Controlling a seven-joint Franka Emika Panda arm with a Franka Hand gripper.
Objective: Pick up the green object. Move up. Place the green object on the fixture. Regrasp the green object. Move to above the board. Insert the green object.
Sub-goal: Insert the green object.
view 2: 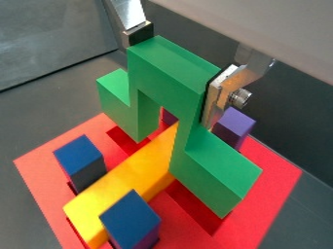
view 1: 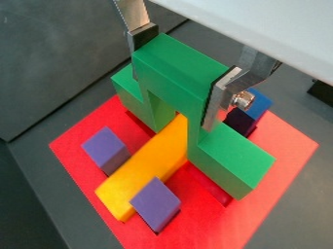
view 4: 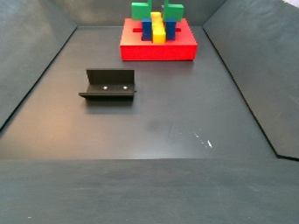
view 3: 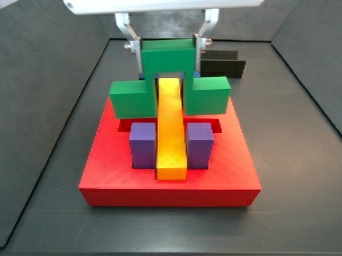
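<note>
The green object is held upright above the middle of the red board, its crossbar straddling the yellow bar. My gripper is shut on the raised centre block, with one silver finger flat against each side. The other wrist view shows the same grasp: the gripper clamps the green object above the board. In a side view the gripper holds the green object over the board's middle. The fixture stands apart on the floor, with nothing on it.
Two purple blocks flank the yellow bar at the board's near end. Blue blocks flank its other end. Dark sloping walls enclose the grey floor. The fixture shows behind the board.
</note>
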